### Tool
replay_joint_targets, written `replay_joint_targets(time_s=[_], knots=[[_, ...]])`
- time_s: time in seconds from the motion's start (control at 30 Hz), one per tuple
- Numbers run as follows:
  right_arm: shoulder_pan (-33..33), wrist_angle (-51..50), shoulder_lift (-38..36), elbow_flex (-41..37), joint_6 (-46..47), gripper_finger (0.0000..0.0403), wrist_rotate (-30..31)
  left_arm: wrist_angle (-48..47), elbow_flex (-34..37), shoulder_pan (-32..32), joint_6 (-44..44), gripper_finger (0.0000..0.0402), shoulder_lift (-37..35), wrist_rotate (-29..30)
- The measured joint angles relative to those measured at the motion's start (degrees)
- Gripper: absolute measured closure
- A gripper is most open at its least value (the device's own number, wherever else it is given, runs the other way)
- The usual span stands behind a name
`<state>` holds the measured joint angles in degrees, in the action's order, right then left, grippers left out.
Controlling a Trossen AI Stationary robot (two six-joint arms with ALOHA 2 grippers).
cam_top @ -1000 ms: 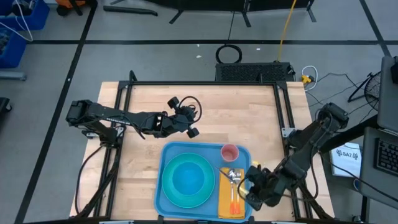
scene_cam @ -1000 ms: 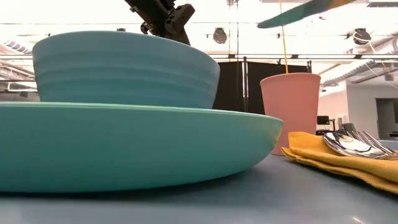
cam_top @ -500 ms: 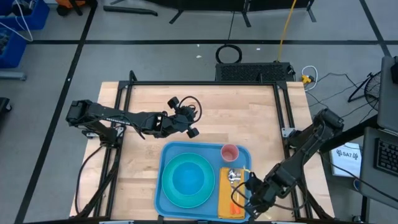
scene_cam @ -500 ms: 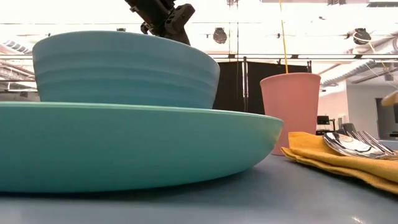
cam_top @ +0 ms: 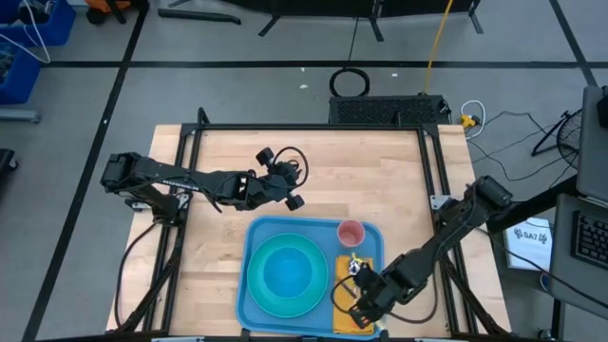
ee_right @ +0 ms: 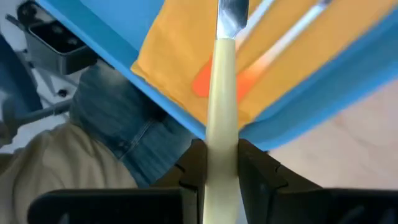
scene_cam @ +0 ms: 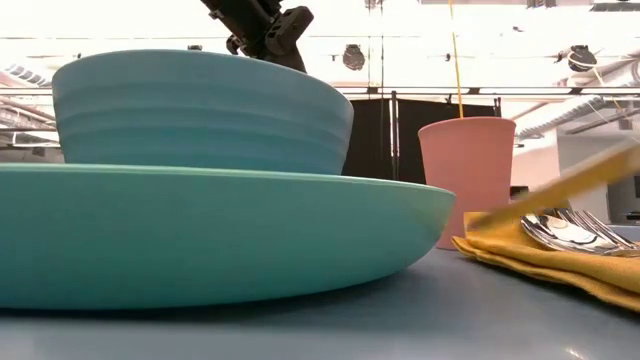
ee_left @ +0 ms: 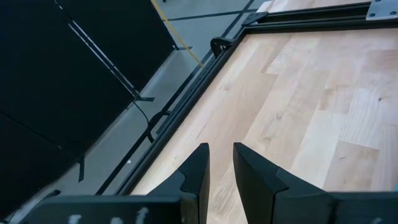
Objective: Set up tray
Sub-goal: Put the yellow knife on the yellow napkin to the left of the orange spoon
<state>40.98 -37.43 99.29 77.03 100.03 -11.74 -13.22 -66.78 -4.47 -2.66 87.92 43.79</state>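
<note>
The blue tray (cam_top: 255, 249) lies at the table's near edge. On it stand a turquoise plate (cam_top: 285, 275) with a bowl (scene_cam: 200, 110) on top, a pink cup (cam_top: 351, 233), and an orange-yellow napkin (cam_top: 344, 302) with a fork and a spoon (scene_cam: 565, 230) lying on it. My right gripper (cam_top: 366, 300) hovers over the napkin's near end, shut on a knife (ee_right: 221, 93) with a cream handle. My left gripper (cam_top: 288, 193) hangs above bare wood just beyond the tray, its fingers a narrow gap apart (ee_left: 221, 162). My right gripper pinches the knife's cream handle (ee_right: 221, 134) between its two fingers, and the knife runs along them, pointing forward. The metal blade (ee_right: 231, 15) sticks out over the napkin. In the low view the blade slants down toward the napkin; whether the blade touches it, I cannot tell.
The tray's raised rim (ee_right: 311, 93) runs just under the right gripper. A person in jeans (ee_right: 118, 124) stands close by the table's near edge. Bare wood (cam_top: 313, 171) lies beyond the tray and to its left. A black frame (ee_left: 186, 81) edges the table.
My right gripper has carried the knife from beside the tray's near right corner toward the table's near edge, and now stands over the napkin. It has also come down: in the low view the knife was high overhead and now slants low over the napkin.
</note>
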Motion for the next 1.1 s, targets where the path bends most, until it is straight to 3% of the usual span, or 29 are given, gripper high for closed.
replay_joint_targets(time_s=[0.13,0.4,0.8,1.1], knots=[[-0.2,2.2,2.0,-0.1,-0.1,0.0351,-1.7,0.0,0.0,0.0,0.0,0.0325,0.0,0.0],[2.0,0.4,0.2,0.0,4.3,0.0351,11.7,0.0,0.0,0.0,1.1,0.0325,0.0,0.3],[3.0,-6.5,0.3,0.0,9.0,0.0351,11.6,0.0,0.0,0.0,1.7,0.0325,0.0,0.3],[2.6,-4.5,0.3,0.0,9.2,0.0351,9.6,0.0,0.0,0.0,2.4,0.0325,0.0,0.3]])
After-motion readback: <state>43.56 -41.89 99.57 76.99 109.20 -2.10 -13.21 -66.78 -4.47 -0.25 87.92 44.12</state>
